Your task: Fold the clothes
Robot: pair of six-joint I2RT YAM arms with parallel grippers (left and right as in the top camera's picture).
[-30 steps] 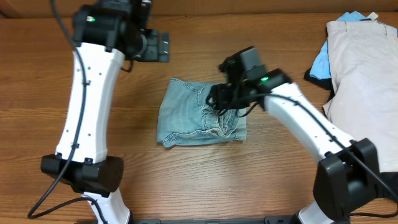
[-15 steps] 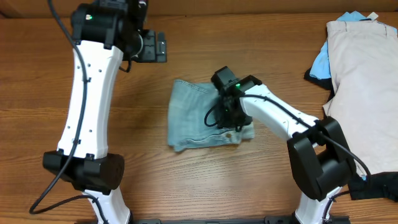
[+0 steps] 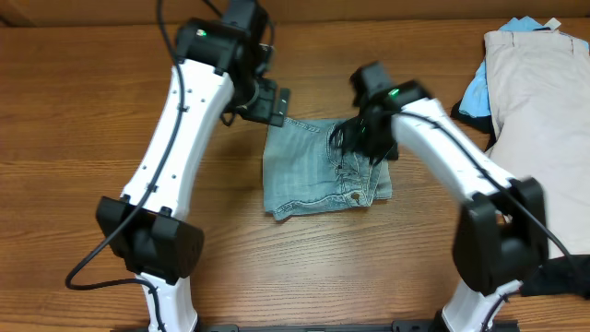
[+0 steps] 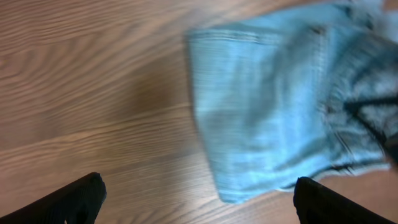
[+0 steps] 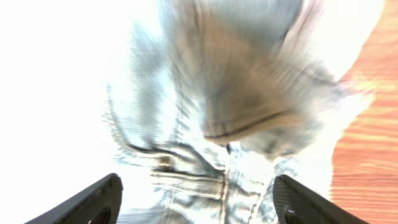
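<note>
The left gripper (image 3: 270,100) hovers over the far-left corner of the denim shorts (image 3: 318,171), its jaws spread wide and empty. If it comes down there it could pinch only the top layer, or push the edge and ruck the fold. The shorts lie in a compact folded block on the table (image 3: 83,138). The right gripper (image 3: 365,138) sits low over the shorts' far-right part, jaws spread, with denim bunched close beneath. A finger could snag that bunched cloth on lifting and drag the fold open. Well to the right of the shorts, a beige garment (image 3: 539,101) lies over a bright blue one (image 3: 474,92).
</note>
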